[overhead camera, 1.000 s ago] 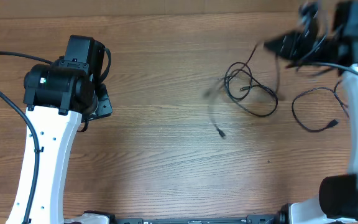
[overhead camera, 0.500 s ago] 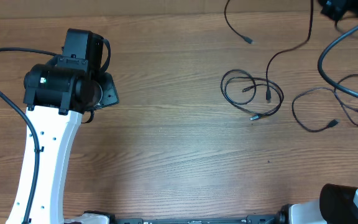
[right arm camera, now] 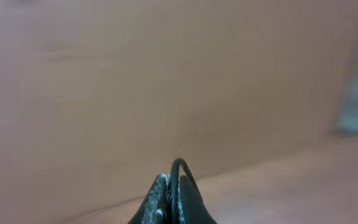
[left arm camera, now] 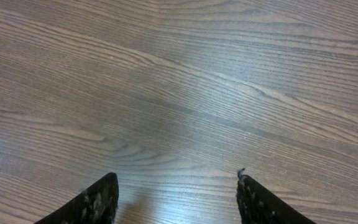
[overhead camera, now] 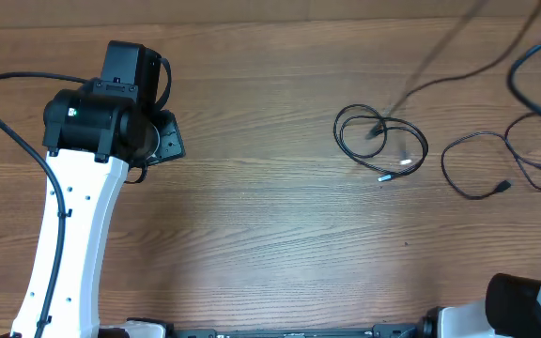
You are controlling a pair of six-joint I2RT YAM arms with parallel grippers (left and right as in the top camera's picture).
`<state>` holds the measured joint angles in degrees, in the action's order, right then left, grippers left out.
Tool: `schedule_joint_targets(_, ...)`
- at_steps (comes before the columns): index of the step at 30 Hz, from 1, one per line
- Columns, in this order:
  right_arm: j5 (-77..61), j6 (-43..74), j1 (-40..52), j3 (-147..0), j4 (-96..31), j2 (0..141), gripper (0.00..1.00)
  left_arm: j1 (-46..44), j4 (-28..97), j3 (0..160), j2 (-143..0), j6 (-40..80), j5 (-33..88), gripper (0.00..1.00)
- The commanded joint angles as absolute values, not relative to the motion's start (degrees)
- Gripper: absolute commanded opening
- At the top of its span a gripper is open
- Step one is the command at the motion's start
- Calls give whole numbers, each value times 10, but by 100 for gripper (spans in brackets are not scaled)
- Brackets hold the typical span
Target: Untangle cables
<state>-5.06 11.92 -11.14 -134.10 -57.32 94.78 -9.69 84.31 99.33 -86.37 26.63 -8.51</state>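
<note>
Dragged higher than before, one strand of the thin black cables [overhead camera: 375, 131] streaks to the upper-right edge, pinched tight by the right gripper [right arm camera: 169, 186]. Other coils lie centre-right on the brown wood-grain table [overhead camera: 252, 235]; the left gripper [left arm camera: 176, 199], jaws spread, hovers over bare wood at upper left.

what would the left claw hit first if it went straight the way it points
Probably the bare wood table; the open left claw has nothing else ahead in its wrist view.

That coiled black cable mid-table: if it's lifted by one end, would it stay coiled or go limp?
Probably limp: the coiled cable lies in loose loops. Likely light and swingy: a strand rising from it is motion-blurred. Probably pliable: a cable loop arches between the right fingers.
</note>
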Motion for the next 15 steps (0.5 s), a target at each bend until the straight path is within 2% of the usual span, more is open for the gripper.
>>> schedule_joint_targets(1,90,117,-160,-1350,-595,964,4,-94,843,990,-866,259,-79,61)
schedule_joint_targets(8,90,120,-254,-1350,-654,1020,4,-94,844,990,-866,259,-78,61)
schedule_joint_targets(15,90,178,-314,-1350,-686,1074,4,-94,848,990,-866,259,-78,61)
